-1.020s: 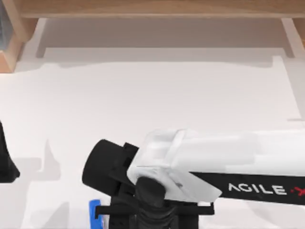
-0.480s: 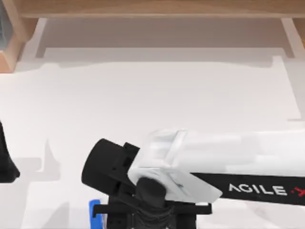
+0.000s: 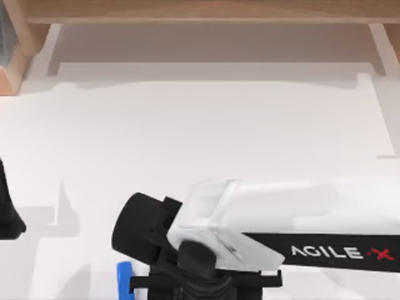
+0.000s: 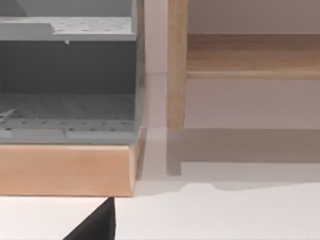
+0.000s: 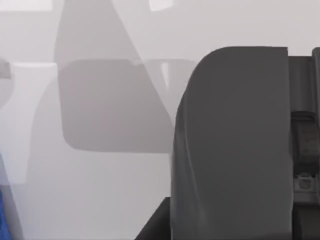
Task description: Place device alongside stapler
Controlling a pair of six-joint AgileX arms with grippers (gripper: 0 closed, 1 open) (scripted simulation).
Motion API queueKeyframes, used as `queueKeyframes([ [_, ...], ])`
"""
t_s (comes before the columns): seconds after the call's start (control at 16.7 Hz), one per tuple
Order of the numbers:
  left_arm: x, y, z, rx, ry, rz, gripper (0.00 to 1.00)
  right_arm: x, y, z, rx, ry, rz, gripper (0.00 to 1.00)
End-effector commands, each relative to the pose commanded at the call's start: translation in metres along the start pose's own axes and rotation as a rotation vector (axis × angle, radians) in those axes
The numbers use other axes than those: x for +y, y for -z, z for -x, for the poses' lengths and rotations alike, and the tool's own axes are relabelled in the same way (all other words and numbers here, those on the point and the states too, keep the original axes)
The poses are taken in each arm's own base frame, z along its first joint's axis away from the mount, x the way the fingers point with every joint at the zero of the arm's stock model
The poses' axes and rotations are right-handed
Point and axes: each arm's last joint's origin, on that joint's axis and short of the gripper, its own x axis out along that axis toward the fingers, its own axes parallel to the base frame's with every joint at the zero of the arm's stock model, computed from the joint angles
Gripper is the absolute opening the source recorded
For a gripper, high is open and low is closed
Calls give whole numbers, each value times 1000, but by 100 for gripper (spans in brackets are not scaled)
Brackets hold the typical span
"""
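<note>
Reaching low over the near table edge, my right gripper (image 3: 200,284) carries a dark device (image 5: 235,145), though its grasp I cannot tell; I should settle it gently beside the blue stapler (image 3: 125,275) just left.

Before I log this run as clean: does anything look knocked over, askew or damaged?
Nothing stands out. The right arm reaches across the table's near edge, beside a blue object that is partly out of view. The left arm sits at the left edge. The grey tray on its wooden base looks level and intact.
</note>
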Motion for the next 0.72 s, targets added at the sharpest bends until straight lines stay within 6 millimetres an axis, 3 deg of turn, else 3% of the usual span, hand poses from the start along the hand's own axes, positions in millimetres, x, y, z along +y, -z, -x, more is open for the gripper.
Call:
queueKeyframes([
  [0.72, 0, 0, 0, 0, 0, 0, 100, 0, 0, 0, 0, 0, 0, 90],
])
